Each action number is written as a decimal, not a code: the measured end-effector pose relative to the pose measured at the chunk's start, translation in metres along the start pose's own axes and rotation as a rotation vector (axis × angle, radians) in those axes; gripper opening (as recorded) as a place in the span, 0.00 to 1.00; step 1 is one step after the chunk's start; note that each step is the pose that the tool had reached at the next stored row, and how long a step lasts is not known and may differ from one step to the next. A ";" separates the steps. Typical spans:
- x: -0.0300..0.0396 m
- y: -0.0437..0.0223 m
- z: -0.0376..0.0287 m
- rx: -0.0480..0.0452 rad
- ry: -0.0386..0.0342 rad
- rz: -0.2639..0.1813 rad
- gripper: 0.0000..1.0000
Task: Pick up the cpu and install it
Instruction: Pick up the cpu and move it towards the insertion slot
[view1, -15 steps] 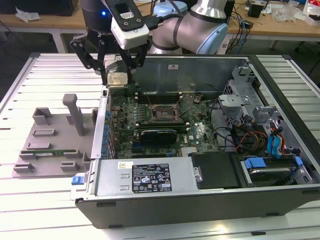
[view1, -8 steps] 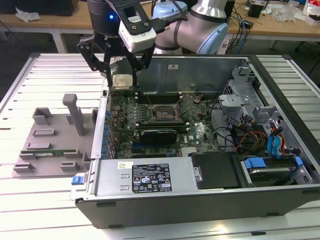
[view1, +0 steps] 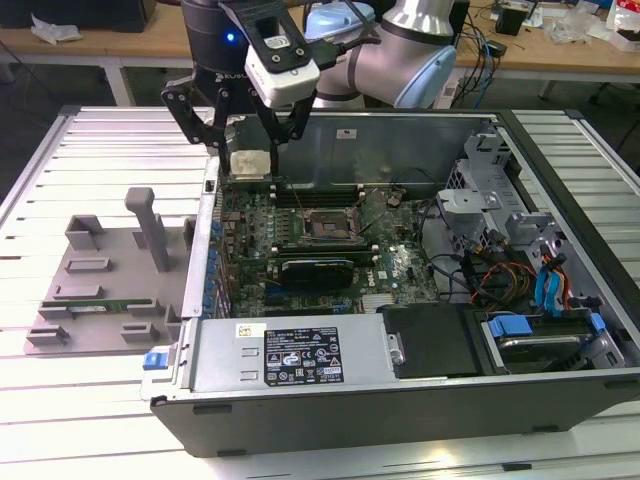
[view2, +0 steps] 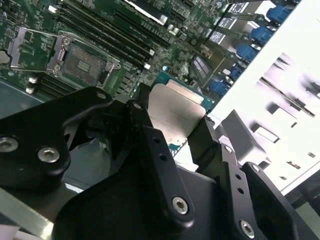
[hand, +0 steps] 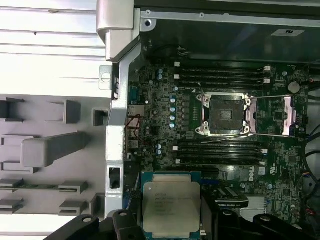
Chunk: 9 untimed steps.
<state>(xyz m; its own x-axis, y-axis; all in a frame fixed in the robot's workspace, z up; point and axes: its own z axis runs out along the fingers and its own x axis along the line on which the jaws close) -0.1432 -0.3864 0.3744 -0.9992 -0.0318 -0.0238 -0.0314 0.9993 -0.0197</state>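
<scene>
1. Gripping the cpu (view1: 250, 162) by two opposite edges, the tool (view1: 250, 152) was closed on it. The black fingers (view2: 205, 137) pinched the thin sides, and the metal top was bare and faced the wrist cameras.
2. Position: the cpu hung in the air at the upper left of the exterior view. It was over the rear left corner of the open computer case (view1: 560, 400) and above the motherboard (view1: 400, 270), touching nothing but the fingers.
3. The socket (hand: 225, 114) sat apart from the chip, toward the middle of the board. Its load plate (hand: 286, 116) was swung open and the contact area was exposed.
4. Handling, my read: light, rigid, flat. The smooth lid and thin edges gave little purchase, so slipping or tilting in the pinch looked like the main risk.
5. Fragility, my read: the lid was tough, while the underside contacts and socket pins were the delicate parts. The underside was hidden.
6. Hold point, my read: a mid-side edge pinch, as seen, was the right place, clear of top and bottom faces. In the first wrist view the chip looked square to the fingers.
7. A grey fixture (view1: 100, 270) on the tabletop (view1: 60, 400) at the exterior view's left carried a green memory stick (view1: 95, 306), well apart from the tool.
</scene>
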 end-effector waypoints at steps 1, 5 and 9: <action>-0.0013 0.0000 0.0005 0.0001 0.0000 0.000 0.55; -0.0044 0.0002 0.0028 0.0006 0.0000 0.000 0.55; -0.0101 0.0027 0.0078 0.0012 0.0004 0.000 0.55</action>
<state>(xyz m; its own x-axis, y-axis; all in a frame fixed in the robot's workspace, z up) -0.1330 -0.3835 0.3668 -0.9992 -0.0320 -0.0234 -0.0315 0.9993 -0.0209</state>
